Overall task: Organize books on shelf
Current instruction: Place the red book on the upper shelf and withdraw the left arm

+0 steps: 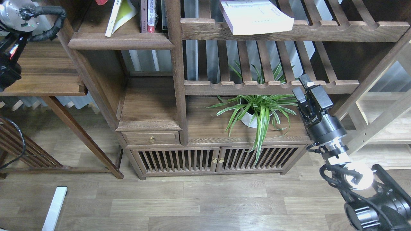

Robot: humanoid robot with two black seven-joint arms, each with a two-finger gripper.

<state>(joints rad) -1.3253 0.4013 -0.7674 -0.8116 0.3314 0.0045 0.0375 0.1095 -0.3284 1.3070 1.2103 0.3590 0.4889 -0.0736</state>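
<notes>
On the solid dark shelf (118, 41) at the upper left, a yellow-green and white book (118, 15) leans to the right. A few books stand upright beside it against the post. A pale book (257, 16) lies flat on the slatted rack to the right, its corner jutting over the front rail. My right gripper (302, 87) hovers open and empty by the lower slatted rail, well below the pale book. The left arm's white joint and cable (19, 12) show at the top left; its black gripper is partly in view below them.
A potted spider plant (257, 110) stands on the cabinet top just left of my right gripper. A small red corner (101, 1) pokes in at the top edge above the shelf. A side table (41, 70) is at left and a pale wood frame (385, 122) at right.
</notes>
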